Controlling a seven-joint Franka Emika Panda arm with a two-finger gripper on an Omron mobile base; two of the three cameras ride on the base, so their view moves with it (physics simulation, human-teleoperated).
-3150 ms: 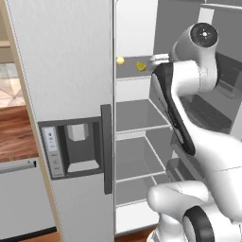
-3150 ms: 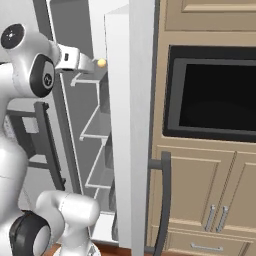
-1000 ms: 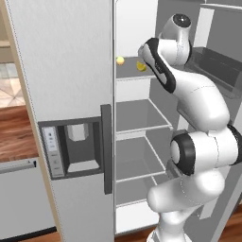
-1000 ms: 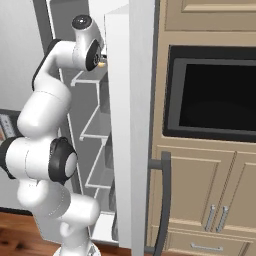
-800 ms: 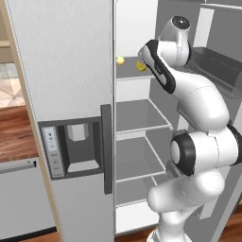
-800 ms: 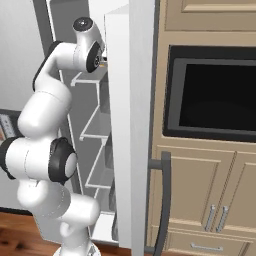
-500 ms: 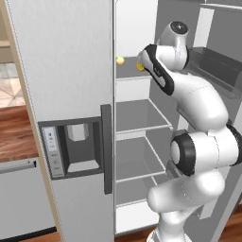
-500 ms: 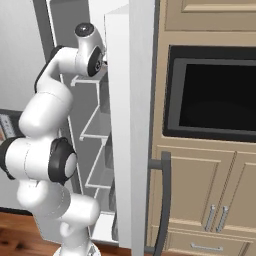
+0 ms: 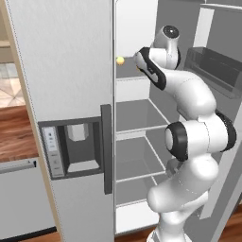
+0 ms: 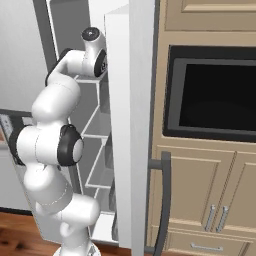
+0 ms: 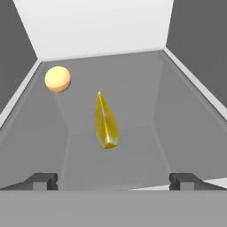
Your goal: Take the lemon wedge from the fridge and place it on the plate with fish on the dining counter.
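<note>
Down at the near edge of the hand view, the hand (image 11: 113, 181) sits released, its two dark fingertips (image 11: 42, 181) spread wide with nothing between them. Just ahead, dead centre between those tips, lies the wedge (image 11: 105, 120), deep yellow, long and narrow, pointing away along the grey shelf (image 11: 146, 106). It is untouched and apart from the fingers. Further back and off to the left in that view sits a round pale fruit (image 11: 57, 79), well clear of the wedge; that one is not the target.

From the left base view, the arm reaches up into the fridge (image 9: 66, 71), whose right door stands open, and the hand is level with an upper shelf, with the round fruit (image 9: 120, 60) peeking out beside the closed door's edge. The right base view shows the arm tucked in behind the open door.

Progress, by my reckoning: early. The fridge is open and the hand is lined up on the wedge, but the grasp is not yet made. Still to come: closing on it, pulling it out, travelling to the tabletop and setting it on the plate.

No brands, labels or readable writing anywhere; the dispenser panel (image 9: 73, 149) carries only tiny illegible marks.
</note>
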